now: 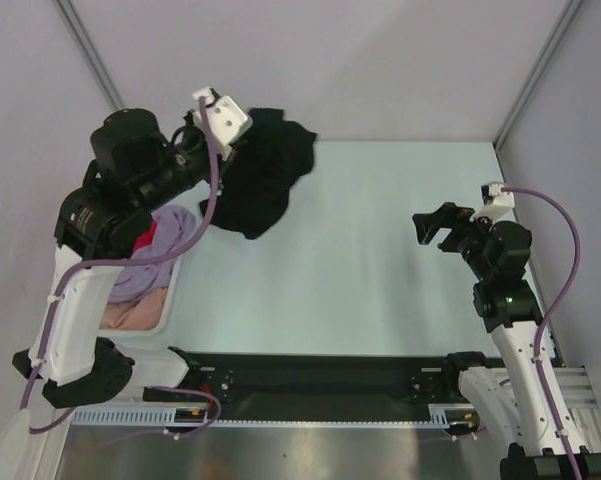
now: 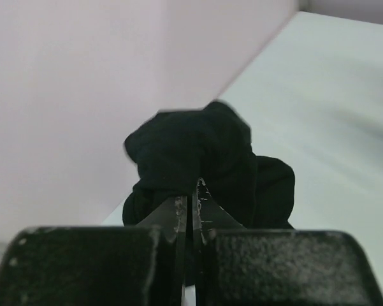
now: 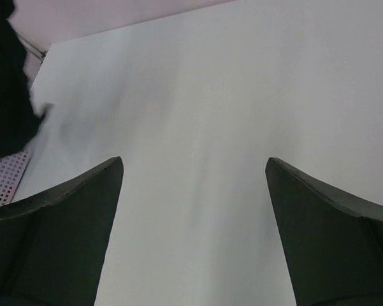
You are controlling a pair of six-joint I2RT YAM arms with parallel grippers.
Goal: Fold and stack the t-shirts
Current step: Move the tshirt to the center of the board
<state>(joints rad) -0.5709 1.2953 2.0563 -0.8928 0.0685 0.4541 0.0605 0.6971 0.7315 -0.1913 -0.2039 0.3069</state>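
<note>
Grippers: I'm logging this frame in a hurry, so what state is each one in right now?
Left gripper: closed, pinching the black t-shirt.
Right gripper: open, holding nothing.

We can read no words, numbers, brand names or signs in any of the three views.
</note>
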